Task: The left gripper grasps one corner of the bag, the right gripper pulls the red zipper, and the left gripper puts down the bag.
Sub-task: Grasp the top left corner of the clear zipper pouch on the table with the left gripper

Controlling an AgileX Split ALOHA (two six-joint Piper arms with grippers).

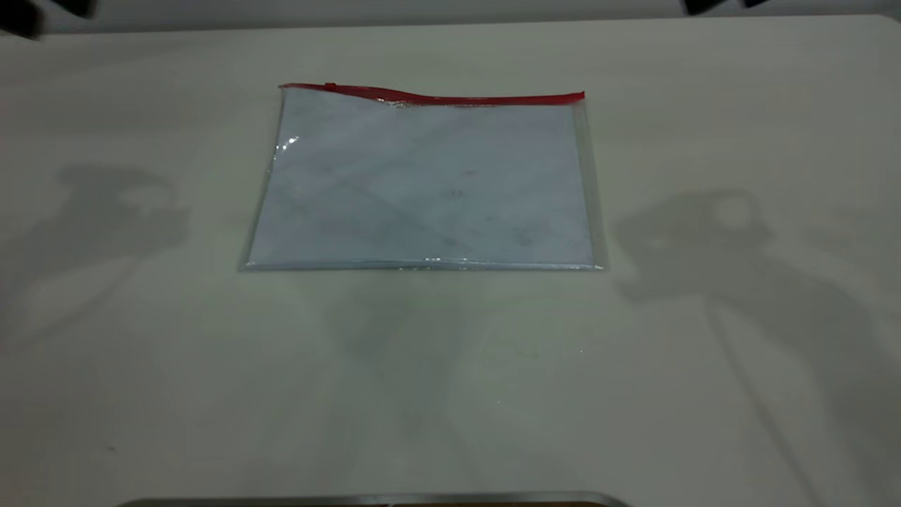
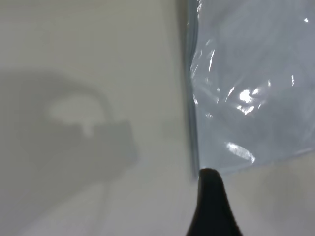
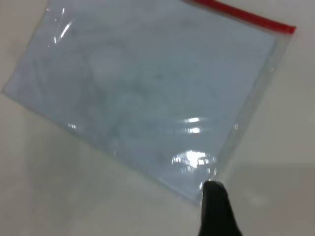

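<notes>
The bag (image 1: 422, 183), clear plastic with pale sheets inside, lies flat at the middle of the white table (image 1: 141, 394). The red zipper (image 1: 450, 98) runs along its far edge, with a small slider (image 1: 331, 87) near the left corner of the bag (image 1: 284, 89). The left gripper (image 2: 211, 206) hovers above the table, its black tip just short of a plain corner of the bag (image 2: 246, 98). Above the other plain corner of the bag (image 3: 147, 88) shows the tip of the right gripper (image 3: 216, 211), far from the red zipper (image 3: 246, 17). Neither gripper touches the bag.
Shadows of both arms fall on the table left (image 1: 120, 204) and right (image 1: 704, 239) of the bag. Black arm parts (image 1: 21, 14) show at the top corners. A metal edge (image 1: 366, 500) runs along the near side.
</notes>
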